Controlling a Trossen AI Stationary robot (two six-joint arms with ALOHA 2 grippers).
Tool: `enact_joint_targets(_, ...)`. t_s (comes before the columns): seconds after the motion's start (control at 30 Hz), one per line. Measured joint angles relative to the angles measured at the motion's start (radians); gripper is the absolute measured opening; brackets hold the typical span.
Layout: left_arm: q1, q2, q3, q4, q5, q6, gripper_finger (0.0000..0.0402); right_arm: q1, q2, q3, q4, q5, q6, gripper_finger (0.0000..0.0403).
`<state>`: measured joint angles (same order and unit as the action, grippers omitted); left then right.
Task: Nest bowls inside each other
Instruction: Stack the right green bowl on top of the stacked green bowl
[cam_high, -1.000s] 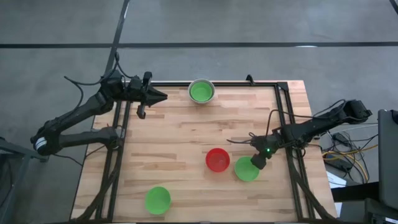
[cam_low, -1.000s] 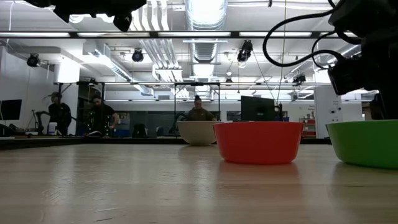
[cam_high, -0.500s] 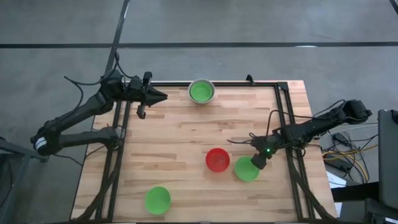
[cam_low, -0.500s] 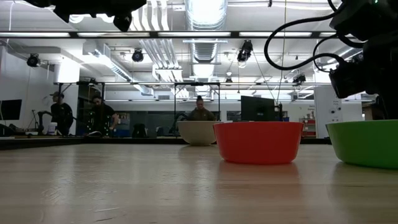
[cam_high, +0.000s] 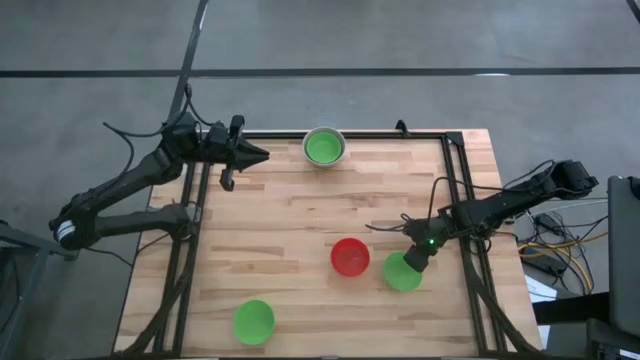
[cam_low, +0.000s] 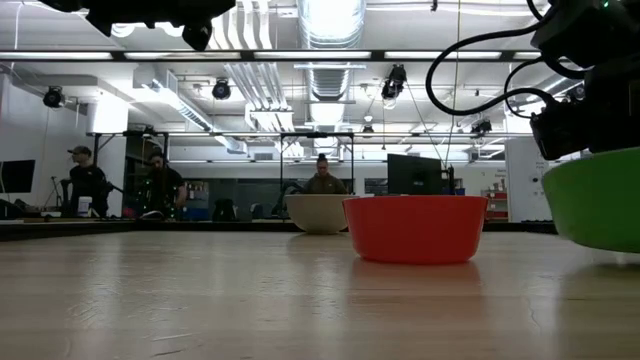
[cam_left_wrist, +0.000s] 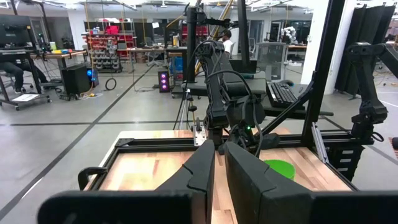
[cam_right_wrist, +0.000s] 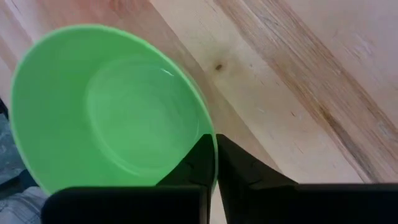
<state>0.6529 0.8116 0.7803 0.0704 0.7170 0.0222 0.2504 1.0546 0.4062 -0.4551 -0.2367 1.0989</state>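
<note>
My right gripper (cam_high: 412, 262) is shut on a green bowl (cam_high: 402, 273) near the table's right edge. A red bowl (cam_high: 349, 256) stands on its base just left of it. In the low view the green bowl (cam_low: 600, 200) is raised beside the red bowl (cam_low: 415, 228). Another green bowl (cam_high: 323, 146) sits inside a white bowl (cam_low: 318, 213) at the far edge. A third green bowl (cam_high: 253, 321) rests at the near left. My left gripper (cam_high: 258, 155) hovers slightly open and empty over the far left corner. My right gripper pinches the green bowl's rim (cam_right_wrist: 208, 138), one finger (cam_right_wrist: 189, 168) inside the bowl and the other finger (cam_right_wrist: 249, 171) outside. The fingers slant down from the table's right side. The bowl is tilted, and its side facing the red bowl is off the table (cam_low: 560, 235).
A black metal frame (cam_high: 462, 200) runs along the table's left, far and right edges. Bare wood (cam_high: 290, 215) lies between the bowls. Cables (cam_high: 550, 250) hang off the right side. People show far off in the room behind the table.
My right gripper has shut on the green bowl's rim without moving from its place. The bowl has tipped and shifted a little toward the table's right edge, and its side by the red bowl has come up off the table.
</note>
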Motion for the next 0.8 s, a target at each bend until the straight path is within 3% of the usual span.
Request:
enact_joint_targets(0.33, 0.0, 0.0, 0.0, 0.0, 0.0, 0.0, 0.0044, 0.0, -0.001, 0.016, 0.015, 0.016, -0.024, 0.0009)
enact_joint_targets(0.8, 0.0, 0.0, 0.0, 0.0, 0.0, 0.0, 0.0044, -0.005, -0.124, 0.127, -0.067, 0.233, -0.125, 0.0009)
